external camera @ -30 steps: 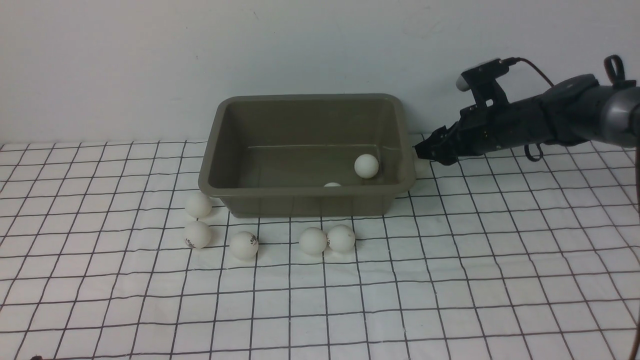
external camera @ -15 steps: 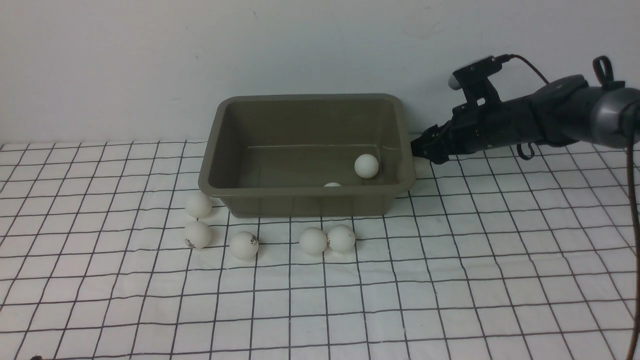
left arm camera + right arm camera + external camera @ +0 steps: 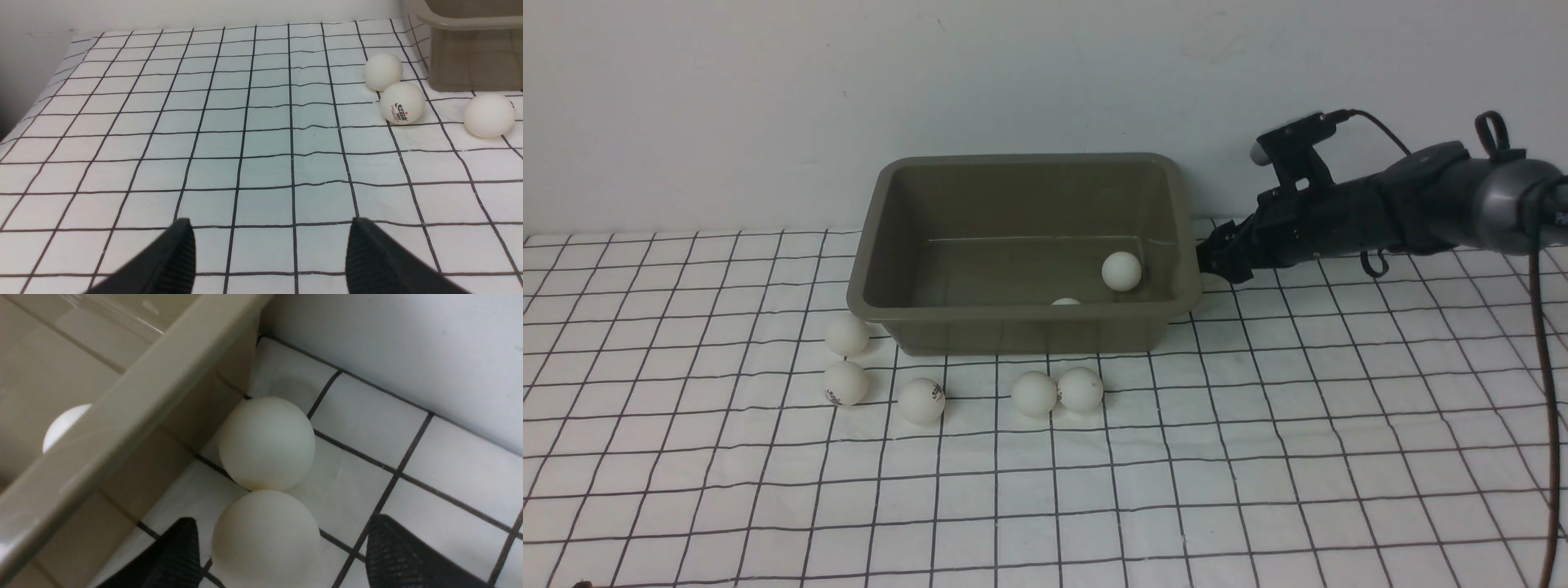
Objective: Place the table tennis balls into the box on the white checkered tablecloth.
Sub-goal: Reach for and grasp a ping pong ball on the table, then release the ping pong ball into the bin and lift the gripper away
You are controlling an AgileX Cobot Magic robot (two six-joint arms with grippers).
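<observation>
- Box (image 3: 1013, 313): stands upright on the cloth (image 3: 1258, 457) with its mouth up. Its long axis runs left to right across the front view, and it sits close to the back wall (image 3: 1045, 73).
- Balls, in box: one by the right end (image 3: 1121, 271); a second just shows over the front rim (image 3: 1066, 301).
- Balls, on cloth before the box: five loose ones, two near the left corner (image 3: 847, 335), one beside them, and a touching pair (image 3: 1034, 393) in front.
- Balls, outside the right end: near ball (image 3: 265, 535) and far ball (image 3: 267, 443) touch each other. They lie in a row along the box's end wall, running toward the back wall. As spheres they have no long axis.
- Right gripper (image 3: 1213, 257): low at the box's right end, fingers apart on either side of the near ball. Neither pad appears to press it, and nothing is clamped.
- Left gripper (image 3: 271, 223): fingers apart and empty over bare cloth, well apart from the nearest balls.
- Step in hand, as judged: grasp the near ball.
- Handling note: centre the ball between the pads and close gently across its middle. Keep the inner finger off the box wall. Lift straight up so the far ball is not nudged, and clear the rim before release.
</observation>
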